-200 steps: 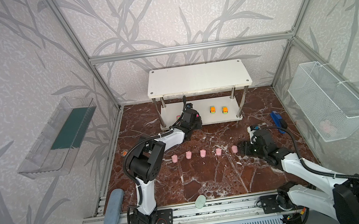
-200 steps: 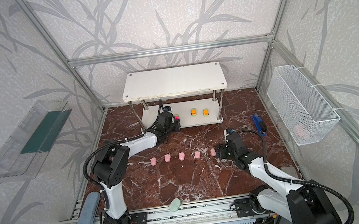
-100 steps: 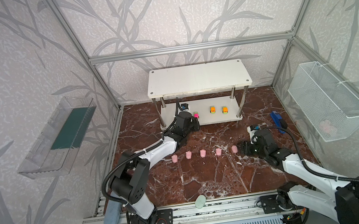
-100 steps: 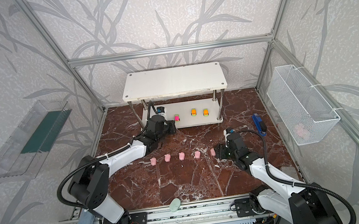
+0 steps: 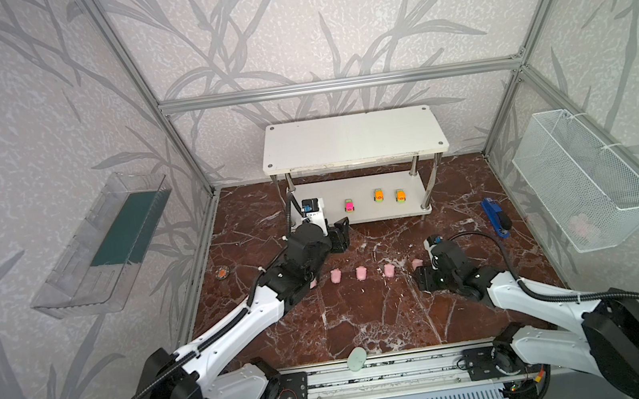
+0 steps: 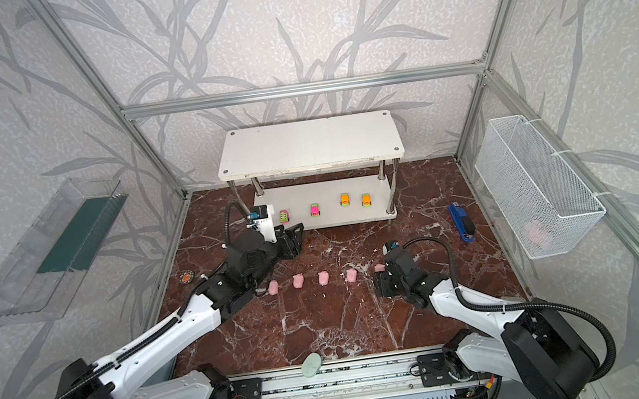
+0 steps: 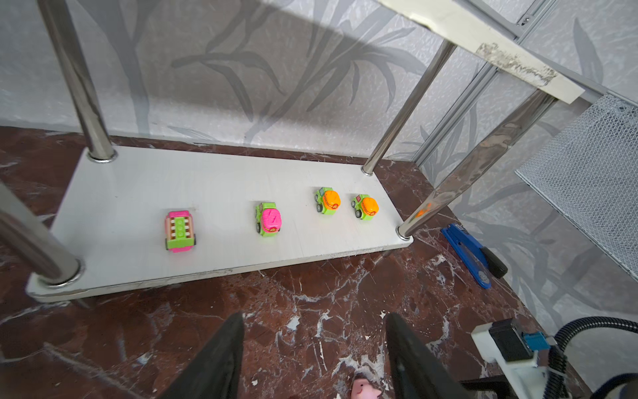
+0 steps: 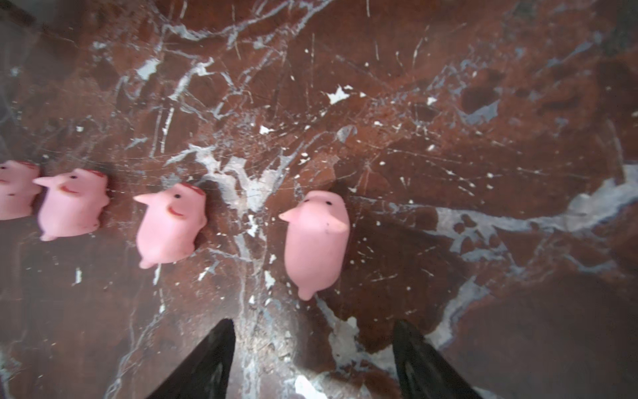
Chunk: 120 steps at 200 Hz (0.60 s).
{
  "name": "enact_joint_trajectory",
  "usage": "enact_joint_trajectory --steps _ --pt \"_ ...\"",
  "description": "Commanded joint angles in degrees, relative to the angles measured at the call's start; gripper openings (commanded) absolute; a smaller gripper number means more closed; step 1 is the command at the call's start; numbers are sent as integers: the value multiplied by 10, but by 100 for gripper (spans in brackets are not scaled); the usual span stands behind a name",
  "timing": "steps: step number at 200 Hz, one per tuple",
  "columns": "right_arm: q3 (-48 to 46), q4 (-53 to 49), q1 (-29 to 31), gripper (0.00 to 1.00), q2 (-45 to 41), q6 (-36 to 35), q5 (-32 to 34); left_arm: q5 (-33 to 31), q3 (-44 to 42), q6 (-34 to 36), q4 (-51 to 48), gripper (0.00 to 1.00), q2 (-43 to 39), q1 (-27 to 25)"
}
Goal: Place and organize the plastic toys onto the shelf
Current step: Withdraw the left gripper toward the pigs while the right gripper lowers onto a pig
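smooth rounded pink pigs (image 8: 316,238), veined marble tabletop (image 8: 448,103), flat white shelf (image 7: 207,186), chrome posts (image 7: 411,103)

Both top views look from high above the front rail of the tabletop (image 5: 367,320). They are tilted down and toward the back wall, far enough off to take in both arms, the shelf (image 5: 353,137) and the side walls. They share nearly the whole scene, set slightly sideways from one another.

The left wrist camera sits well above the tabletop, a little way back from the shelf. It looks out over the left hand (image 7: 314,317), across the tabletop to the shelf's lower board and the toy cars (image 7: 267,219), which both top views also show.

The right wrist camera faces almost straight down, very close, past the right hand (image 8: 312,323) onto the pigs (image 8: 317,238). Its picture is soft, so apparently four of the row fall within it.
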Motion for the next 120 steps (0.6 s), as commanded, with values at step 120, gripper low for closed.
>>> enact_joint_trajectory --steps 120 --pt "91 5 11 57 148 4 53 -89 -83 11 -91 64 -137 -2"
